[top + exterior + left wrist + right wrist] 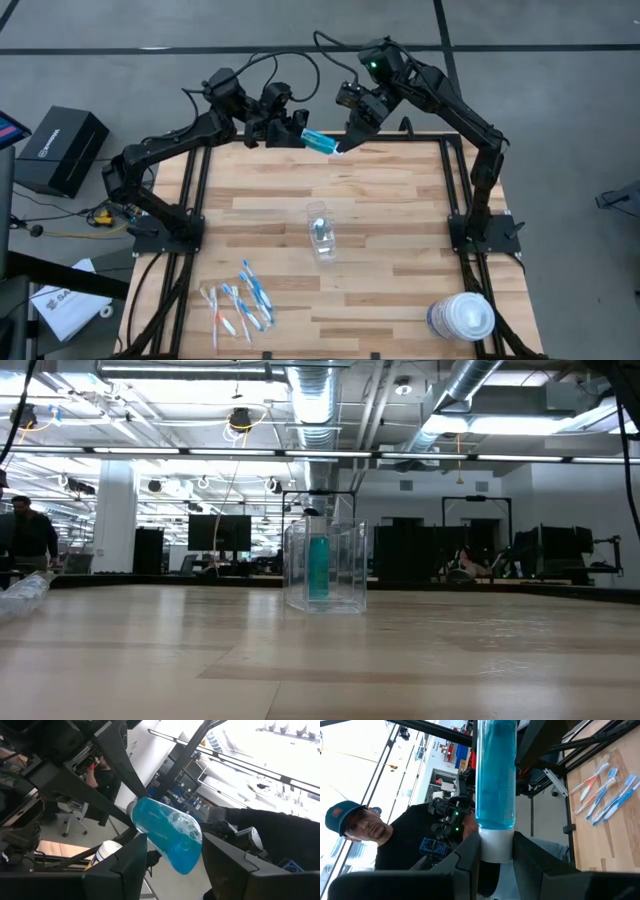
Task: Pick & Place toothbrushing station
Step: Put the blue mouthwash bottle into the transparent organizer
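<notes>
**Both grippers at one teal tube above the far edge of the table**

The left gripper [297,137] and the right gripper [345,143] are meeting over the far edge of the wooden table [400,230], the right clamping one end of a teal tube [320,142] and the left still open at the other. In the left wrist view, the left gripper's fingers [125,860] are apart at the flat crimped end of the tube [167,837]. In the right wrist view, the right gripper's fingers [470,852] are closing on the tube's white cap [495,845], with the teal body [495,775] extending away from it.

The clear plastic cup [320,232] is standing upright near the table's centre, holding a second teal tube [318,567] upright inside it. The toothbrushes [240,298], blue, white and orange, are lying in a loose group on the table's near left part, well apart from the cup. A white-lidded tub [462,316] is sitting at the near right corner. A person [380,837] in a cap is showing beyond the table.
</notes>
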{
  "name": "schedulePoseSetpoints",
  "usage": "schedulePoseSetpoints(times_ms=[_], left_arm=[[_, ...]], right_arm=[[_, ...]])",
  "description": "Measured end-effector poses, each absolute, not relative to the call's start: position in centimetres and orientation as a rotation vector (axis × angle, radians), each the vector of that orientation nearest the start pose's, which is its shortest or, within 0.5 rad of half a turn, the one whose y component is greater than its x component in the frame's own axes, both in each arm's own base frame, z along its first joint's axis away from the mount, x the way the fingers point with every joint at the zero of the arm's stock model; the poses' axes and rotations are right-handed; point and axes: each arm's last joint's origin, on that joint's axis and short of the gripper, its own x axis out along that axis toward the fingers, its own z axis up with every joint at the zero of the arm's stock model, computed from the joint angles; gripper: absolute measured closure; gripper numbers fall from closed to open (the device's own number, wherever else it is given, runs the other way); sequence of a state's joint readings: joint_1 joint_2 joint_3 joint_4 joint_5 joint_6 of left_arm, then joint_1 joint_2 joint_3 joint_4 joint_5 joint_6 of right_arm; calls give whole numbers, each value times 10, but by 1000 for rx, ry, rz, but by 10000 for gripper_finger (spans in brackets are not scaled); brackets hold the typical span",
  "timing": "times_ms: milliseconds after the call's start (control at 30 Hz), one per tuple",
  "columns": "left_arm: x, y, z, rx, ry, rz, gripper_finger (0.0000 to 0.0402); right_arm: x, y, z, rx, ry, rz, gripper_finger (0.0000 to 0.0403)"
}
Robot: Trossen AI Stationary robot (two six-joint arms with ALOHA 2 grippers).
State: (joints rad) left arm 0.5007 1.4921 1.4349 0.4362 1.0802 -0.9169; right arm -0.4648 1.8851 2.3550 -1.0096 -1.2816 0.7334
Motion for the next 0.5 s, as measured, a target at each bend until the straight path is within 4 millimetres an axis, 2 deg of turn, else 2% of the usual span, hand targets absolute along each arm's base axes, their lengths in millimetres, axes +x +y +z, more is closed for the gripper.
schedulePoseSetpoints(times_ms=[500], left_arm=[[296, 133, 443, -611, -4, -628, 223]], right_arm=[[335, -132, 480, 1102, 654, 651, 326]])
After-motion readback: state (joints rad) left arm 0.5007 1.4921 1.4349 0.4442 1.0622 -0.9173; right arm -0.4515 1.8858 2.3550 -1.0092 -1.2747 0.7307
